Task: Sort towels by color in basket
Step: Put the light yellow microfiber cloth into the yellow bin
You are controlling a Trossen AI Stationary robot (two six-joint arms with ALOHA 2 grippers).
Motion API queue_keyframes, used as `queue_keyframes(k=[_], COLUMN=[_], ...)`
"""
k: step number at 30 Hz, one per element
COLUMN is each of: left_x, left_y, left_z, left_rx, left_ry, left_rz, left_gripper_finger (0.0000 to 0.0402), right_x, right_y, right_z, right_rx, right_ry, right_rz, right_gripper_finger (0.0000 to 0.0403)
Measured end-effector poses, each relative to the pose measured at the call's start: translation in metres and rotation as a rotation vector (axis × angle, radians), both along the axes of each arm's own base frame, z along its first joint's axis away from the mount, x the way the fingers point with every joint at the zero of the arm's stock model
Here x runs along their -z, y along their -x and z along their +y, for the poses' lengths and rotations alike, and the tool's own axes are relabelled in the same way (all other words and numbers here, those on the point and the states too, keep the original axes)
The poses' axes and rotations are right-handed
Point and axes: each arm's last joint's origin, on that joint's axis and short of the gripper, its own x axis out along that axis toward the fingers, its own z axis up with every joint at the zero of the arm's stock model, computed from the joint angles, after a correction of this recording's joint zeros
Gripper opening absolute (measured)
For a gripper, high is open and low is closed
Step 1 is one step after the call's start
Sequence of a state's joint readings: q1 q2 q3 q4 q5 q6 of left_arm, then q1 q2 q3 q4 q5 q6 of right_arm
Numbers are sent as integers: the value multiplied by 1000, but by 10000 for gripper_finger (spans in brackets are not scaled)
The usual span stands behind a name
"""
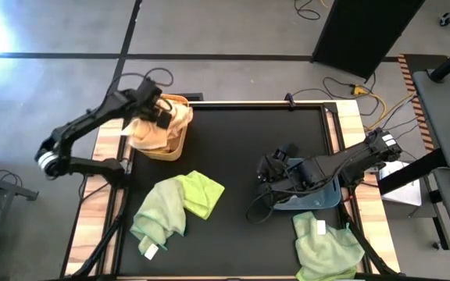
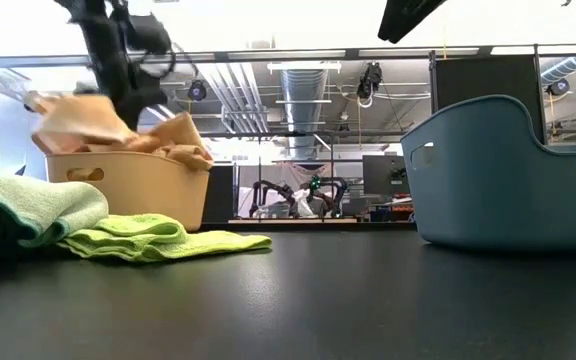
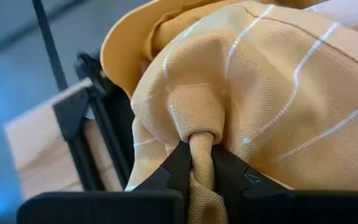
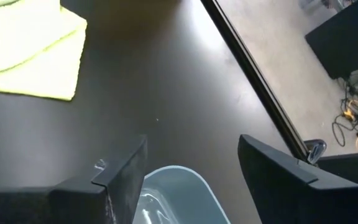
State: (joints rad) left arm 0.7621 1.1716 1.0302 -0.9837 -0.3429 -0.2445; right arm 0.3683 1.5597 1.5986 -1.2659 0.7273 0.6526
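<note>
My left gripper (image 1: 165, 115) is over the tan basket (image 1: 168, 140) at the table's far left, shut on a mustard towel with thin white stripes (image 3: 272, 81). Peach and mustard towels (image 2: 173, 137) fill that basket. A bright green towel (image 1: 202, 192) and a pale green towel (image 1: 159, 211) with a white tag lie flat at mid-left. Another pale green towel (image 1: 328, 247) lies at the near right. My right gripper (image 4: 191, 163) is open above the far end of the blue basket (image 4: 174, 194) and touches nothing. My left gripper pinches a gathered fold of the mustard towel (image 3: 201, 148) between its two fingers (image 3: 178, 163), several layers bunched into a narrow neck. It comes from above, slanting down over the tan basket. The rest of the towel bulges beyond the fingers and lies on the basket's heap.
The blue basket (image 1: 312, 195) stands at the right under the right arm. Black tabletop lies bare between the two baskets (image 1: 241, 140) and along the near edge. Wooden side strips and cables flank the table. The room behind shows in the low view.
</note>
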Motion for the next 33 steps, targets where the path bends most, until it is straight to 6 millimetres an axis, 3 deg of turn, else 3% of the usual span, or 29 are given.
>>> queue_keyframes(k=[3, 8, 14, 20, 25, 33], left_x=[15, 40, 76, 97, 96, 53], left_y=[1, 3, -4, -15, -14, -2], left_z=[30, 57, 68, 74, 73, 55], left_rx=[-45, -141, -201, -173, -186, -179], left_ry=[75, 175, 303, 335, 332, 247], left_rz=[-61, -63, 22, 64, 60, -38], left_gripper_finger=[20, 20, 20, 22, 49, 139], right_x=[0, 0, 5, 15, 20, 21], right_y=[0, 0, 1, 3, 4, 4], right_z=[0, 0, 0, -1, -2, -2], right_rx=[-17, -27, -50, -53, -54, -57], right_ry=[10, 15, 36, 50, 59, 60], right_rz=[13, 21, 57, 95, 121, 126], right_gripper_finger=[247, 240, 229, 235, 249, 267])
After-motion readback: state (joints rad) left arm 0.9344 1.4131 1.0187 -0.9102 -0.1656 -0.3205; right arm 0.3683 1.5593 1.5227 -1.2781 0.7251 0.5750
